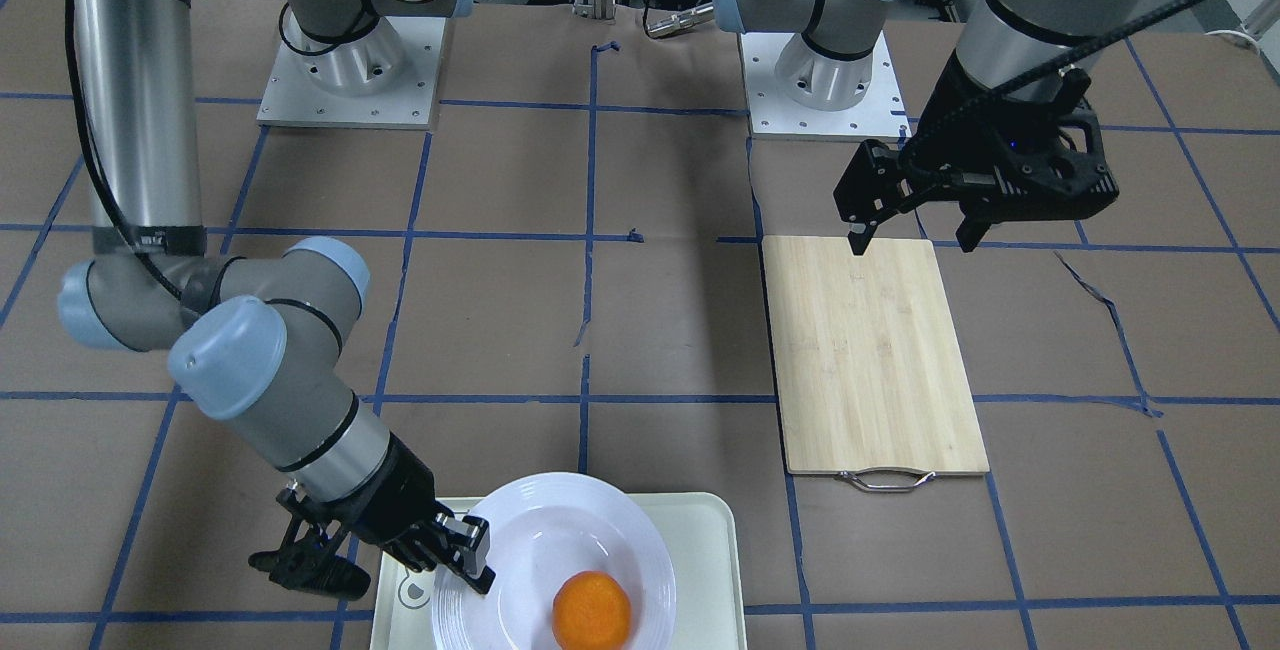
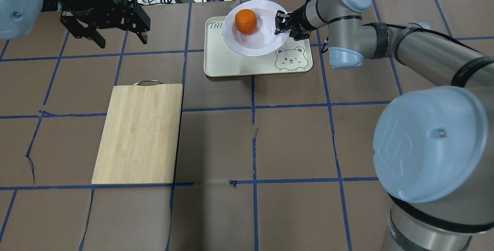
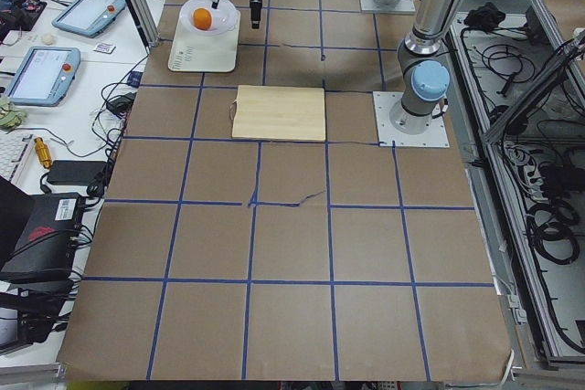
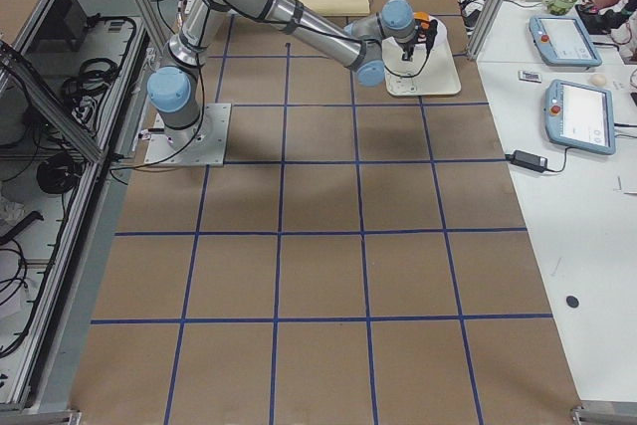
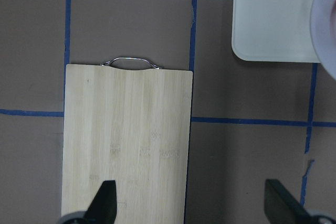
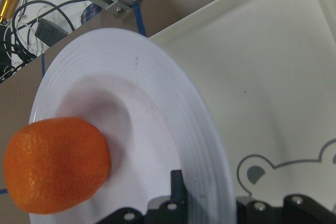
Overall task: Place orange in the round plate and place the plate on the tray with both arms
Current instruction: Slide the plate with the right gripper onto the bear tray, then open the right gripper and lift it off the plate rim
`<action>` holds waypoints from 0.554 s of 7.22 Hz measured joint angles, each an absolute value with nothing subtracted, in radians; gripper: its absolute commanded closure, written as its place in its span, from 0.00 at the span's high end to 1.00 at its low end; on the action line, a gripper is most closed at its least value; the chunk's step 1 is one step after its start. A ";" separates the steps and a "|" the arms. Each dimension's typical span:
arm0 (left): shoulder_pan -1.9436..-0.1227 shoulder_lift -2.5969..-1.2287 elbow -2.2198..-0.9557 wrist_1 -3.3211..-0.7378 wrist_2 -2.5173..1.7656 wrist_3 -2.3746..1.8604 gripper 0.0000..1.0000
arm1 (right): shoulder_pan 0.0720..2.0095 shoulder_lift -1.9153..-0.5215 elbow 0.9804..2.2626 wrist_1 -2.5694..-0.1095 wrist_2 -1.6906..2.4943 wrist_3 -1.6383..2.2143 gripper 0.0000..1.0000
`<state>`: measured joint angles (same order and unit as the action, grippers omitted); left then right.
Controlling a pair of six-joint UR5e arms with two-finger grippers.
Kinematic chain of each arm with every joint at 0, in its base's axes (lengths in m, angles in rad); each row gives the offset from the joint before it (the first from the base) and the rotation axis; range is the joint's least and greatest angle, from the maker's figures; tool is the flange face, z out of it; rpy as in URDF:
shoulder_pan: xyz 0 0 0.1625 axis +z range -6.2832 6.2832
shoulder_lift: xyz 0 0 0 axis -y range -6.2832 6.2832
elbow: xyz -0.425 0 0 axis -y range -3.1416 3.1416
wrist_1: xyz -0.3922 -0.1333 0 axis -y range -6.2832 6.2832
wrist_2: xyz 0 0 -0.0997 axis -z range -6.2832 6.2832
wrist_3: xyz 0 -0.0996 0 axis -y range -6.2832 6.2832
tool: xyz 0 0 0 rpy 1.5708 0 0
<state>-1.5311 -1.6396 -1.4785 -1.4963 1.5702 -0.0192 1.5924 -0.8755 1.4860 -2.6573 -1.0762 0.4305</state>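
Observation:
The orange (image 1: 592, 612) (image 2: 246, 21) (image 6: 55, 163) lies in the sunken centre of the white round plate (image 1: 540, 530) (image 2: 262, 42) (image 6: 157, 93). The plate is over the far part of the cream tray (image 1: 700, 550) (image 2: 231, 65) (image 6: 273, 66) and sticks out past its far edge. Whether it rests on the tray I cannot tell. My right gripper (image 1: 470, 555) (image 2: 280, 23) is shut on the plate's rim, on the side near the bear face. My left gripper (image 1: 912, 235) (image 2: 120, 38) (image 5: 194, 203) hangs open and empty, apart from the tray.
A bamboo cutting board (image 1: 870, 350) (image 2: 139, 133) (image 5: 126, 140) with a metal handle lies under and in front of the left gripper. Brown table with blue tape lines stretches around it. Cables and devices line the bench beyond the tray's far edge.

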 measured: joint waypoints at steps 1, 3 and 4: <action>-1.533 -1.627 -1.479 -1.499 1.572 -0.020 1.00 | 1.592 -0.825 1.445 -2.658 -1.077 0.430 0.15; -1.535 -1.598 -1.495 -1.504 1.572 -0.021 1.00 | 1.592 -0.790 1.433 -2.658 -1.080 0.431 0.53; -1.535 -1.580 -1.519 -1.500 1.569 -0.023 1.00 | 1.592 -0.786 1.435 -2.658 -1.084 0.432 0.86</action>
